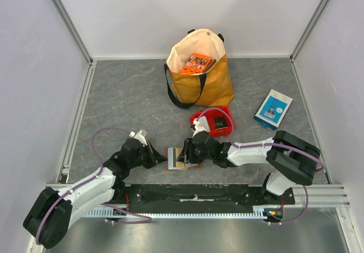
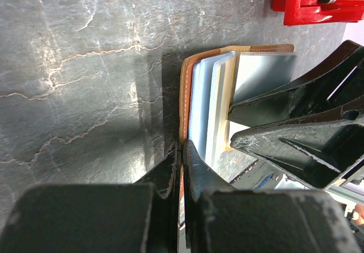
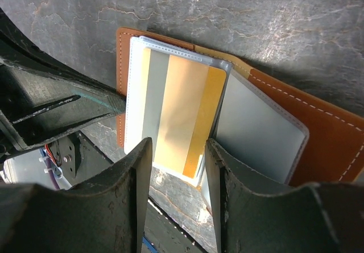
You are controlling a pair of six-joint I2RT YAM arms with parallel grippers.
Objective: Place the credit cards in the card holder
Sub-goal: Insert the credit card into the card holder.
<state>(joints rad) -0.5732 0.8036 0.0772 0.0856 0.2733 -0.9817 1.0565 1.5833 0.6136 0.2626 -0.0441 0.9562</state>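
1. The card holder (image 1: pixel 173 159) lies open on the grey table (image 1: pixel 125 99). Its brown leather cover is spread flat and its clear sleeves are fanned out.
2. The left gripper (image 2: pixel 181 146) is at the holder's left edge. Its jaws are closed tight, and the orange-brown rim of the cover is pinched between them.
3. The right gripper (image 3: pixel 177 145) reaches in from the holder's other side and sits over its right half. Its jaws stand partway apart and nothing is clamped between them.
4. A gold-and-white striped card (image 3: pixel 182 111) lies in the top sleeve of the holder. Its near end runs under the right gripper's fingers (image 3: pixel 139 173). The card is wider than the gap between them, and one finger hides a corner of it. I cannot tell whether the fingertips touch the card.
5. A grey sleeve (image 3: pixel 256 128) lies just beside that card, resting on the bare half of the leather cover.
6. Pale blue sleeve edges (image 2: pixel 202 105) stand up next to the pinched rim of the holder.
7. A red bin (image 1: pixel 226 113) sits near the holder, just beyond it on the right side. Something dark lies inside, too small to make out.
8. A mustard-and-cream tote bag (image 1: pixel 213 85) stands upright farther beyond the holder, past the bin. An orange packet (image 1: pixel 198 63) shows in its open mouth.
9. A blue-and-white box (image 1: pixel 273 109) lies flat on the table, well apart from the holder, off to the right and beyond the bin.
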